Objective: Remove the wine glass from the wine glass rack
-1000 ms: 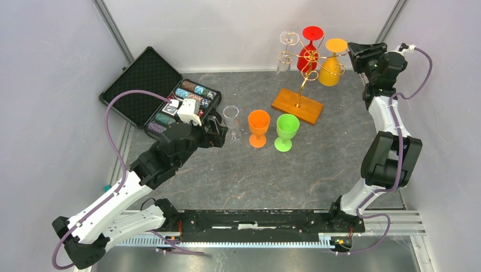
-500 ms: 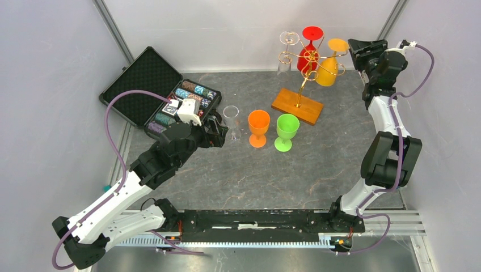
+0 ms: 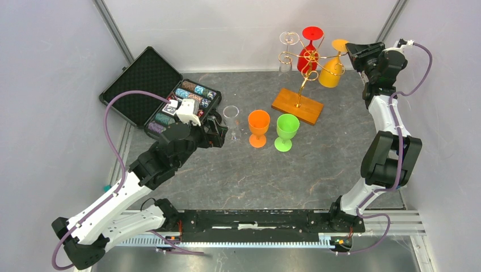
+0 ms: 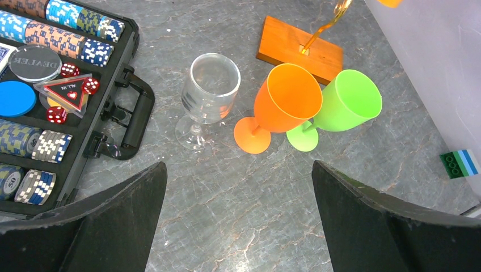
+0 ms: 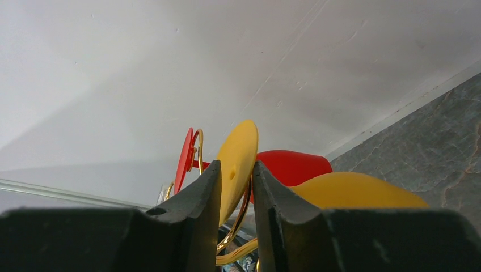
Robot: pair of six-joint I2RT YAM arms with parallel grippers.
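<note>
R gripper (image 5: 237,170) fingers closing on the thin flat foot of the yellow wine glass (image 3: 330,72). Glass hangs bowl-down on the wine glass rack (image 3: 295,107) (gold wire curls, wood base), just R of table (image 3: 255,175) centre, close to back wall. Glossy red glass (image 3: 308,56) just beside it. L gripper (image 4: 238,167) fingers wide apart, near clear glass (image 4: 207,96), bare marbled top below.

A dark grey, marble-veined tabletop (image 3: 255,175) fills the enclosure. Plain pale walls close it in: a back wall (image 3: 227,28), a left wall (image 3: 39,85) and a right wall (image 3: 448,141). Slanted metal posts (image 3: 113,31) mark the rear corners. A ribbed aluminium rail (image 3: 255,241) runs along the near edge. The light is soft and even, seemingly from overhead, though its source is out of view.
</note>
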